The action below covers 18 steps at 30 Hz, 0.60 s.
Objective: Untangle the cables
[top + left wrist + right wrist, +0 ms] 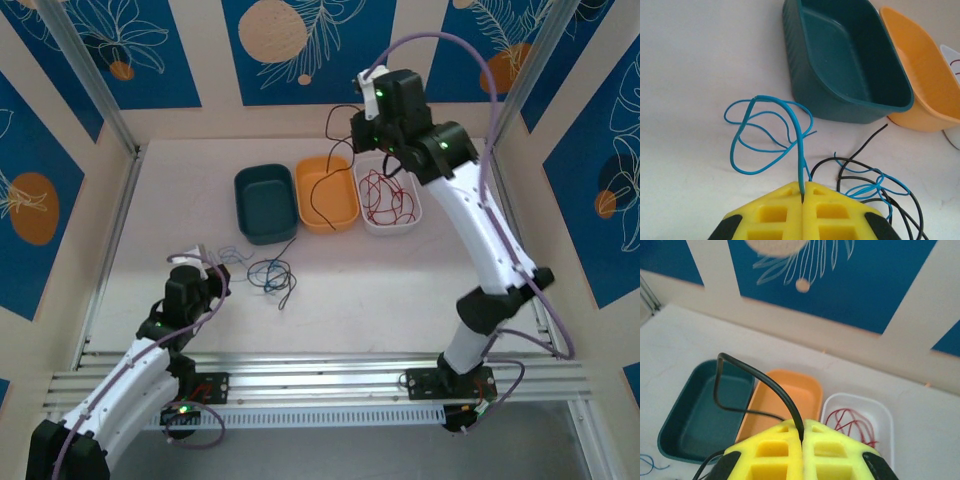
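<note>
- pale bench point(400, 300), blue-and-cream walls point(120, 50) around.
- teal bin point(265, 205), orange bin point(340, 190), white bin point(392, 230) at 12 o'clock.
- left jaws pinch blue cable point(801, 155); right jaws pinch black cable point(765, 377).

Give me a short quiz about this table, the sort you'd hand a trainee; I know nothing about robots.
1. True or false: the left gripper is shut on a blue cable.
2. Which colour of cable does the right gripper pinch? A red, B black, C blue.
3. Fill in: the red cables lie in the ___ bin.

Key:
1. True.
2. B, the black cable, which rises from between its closed fingers.
3. White: they are coiled inside the white bin.
</note>
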Motion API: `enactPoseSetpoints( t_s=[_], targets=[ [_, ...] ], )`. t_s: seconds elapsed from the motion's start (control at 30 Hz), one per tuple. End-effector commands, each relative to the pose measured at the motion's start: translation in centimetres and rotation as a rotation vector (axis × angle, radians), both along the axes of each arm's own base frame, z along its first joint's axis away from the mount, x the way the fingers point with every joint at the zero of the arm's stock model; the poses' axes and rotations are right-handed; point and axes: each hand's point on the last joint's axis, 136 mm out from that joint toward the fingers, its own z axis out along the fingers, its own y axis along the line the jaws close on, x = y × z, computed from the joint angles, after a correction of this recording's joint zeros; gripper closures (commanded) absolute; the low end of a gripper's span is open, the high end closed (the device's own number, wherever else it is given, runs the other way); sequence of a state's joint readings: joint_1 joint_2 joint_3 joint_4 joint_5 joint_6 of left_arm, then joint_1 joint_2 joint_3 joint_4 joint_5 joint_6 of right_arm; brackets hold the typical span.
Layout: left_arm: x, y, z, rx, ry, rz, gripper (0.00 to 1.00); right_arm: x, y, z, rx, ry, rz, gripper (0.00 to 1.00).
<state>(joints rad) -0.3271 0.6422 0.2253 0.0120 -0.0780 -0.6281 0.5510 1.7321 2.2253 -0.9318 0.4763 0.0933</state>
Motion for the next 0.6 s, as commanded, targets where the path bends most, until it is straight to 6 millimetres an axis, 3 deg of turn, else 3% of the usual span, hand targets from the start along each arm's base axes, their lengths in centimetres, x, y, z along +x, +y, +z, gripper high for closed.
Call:
enactPoseSetpoints(
  t_s=[0.0, 0.27, 0.57],
  targets=[
    [0.2, -0.5, 1.4, -0.031, -0.019, -0.024, 1.0, 1.2, 0.4, 2.0, 0.114, -0.023, 0.011, 1.0],
    [0.2, -0.7, 1.3, -0.04, -0.023, -0.032, 1.0, 6.3, 1.2, -3.0, 0.155, 0.084, -0.023, 1.0],
    [0.3, -1.0, 0.9, -0.048, -0.011, -0.04, 1.0, 9.3, 1.5, -6.9, 0.168, 0.164, -0.048, 1.0]
  ],
)
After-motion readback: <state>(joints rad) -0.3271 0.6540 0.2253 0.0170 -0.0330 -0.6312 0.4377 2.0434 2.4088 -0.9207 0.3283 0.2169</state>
